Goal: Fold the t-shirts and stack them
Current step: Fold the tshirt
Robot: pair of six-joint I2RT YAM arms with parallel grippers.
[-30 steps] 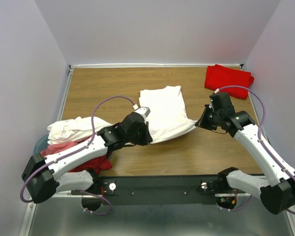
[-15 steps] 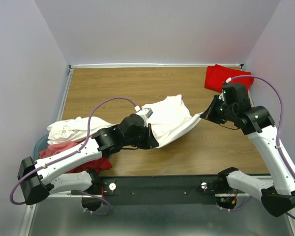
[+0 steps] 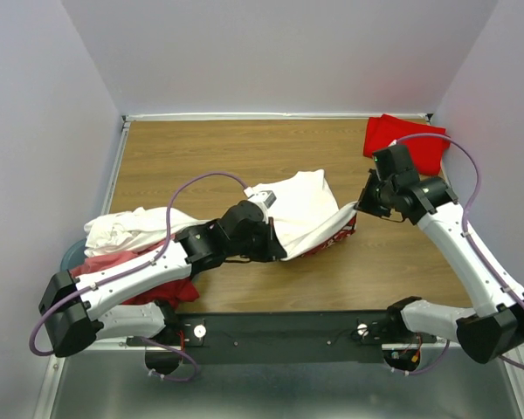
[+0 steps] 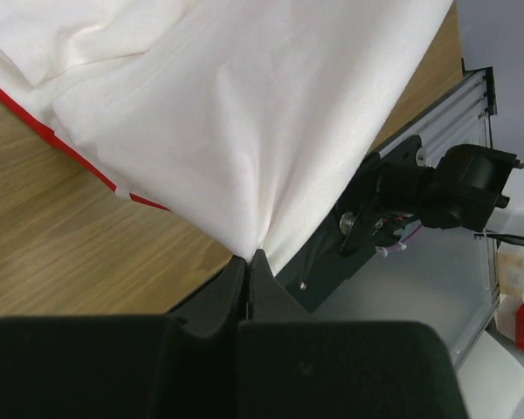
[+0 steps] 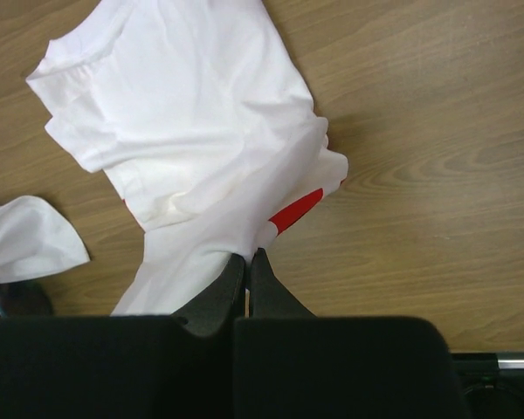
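Here the left fingers (image 4: 218, 297) are pressed together on a pinch of the white shirt (image 3: 301, 201). They hold it at the shirt's corner toward 7 o'clock, and the cloth fans out from the closed tips in the left wrist view. The right fingers (image 5: 275, 292) are likewise clamped tight on the shirt's edge toward 3 o'clock, with no gap between them. Between the two grips the near edge is raised off the worktop (image 3: 201, 148) and sags in a slack line. The far part of the shirt lies on the wood toward 12 o'clock. A red print (image 5: 295, 209) shows on the underside below the raised edge.

Bare wood runs from the shirt to the far rim at 12 o'clock and across to 10 o'clock. A strip also lies bare between the shirt and the near rim at 6 o'clock. A folded red shirt (image 3: 402, 140) sits in the corner at 1 o'clock against the back edge, just beyond the right arm (image 3: 454, 244), well apart from the white shirt. At 8 o'clock a pile (image 3: 127, 231) of crumpled white cloth over pink and red lies at the left rim, partly over a pale blue tub (image 3: 70, 257). The left arm (image 3: 140, 275) crosses in front of this pile, and the pile's white edge lies near the held shirt without touching it.
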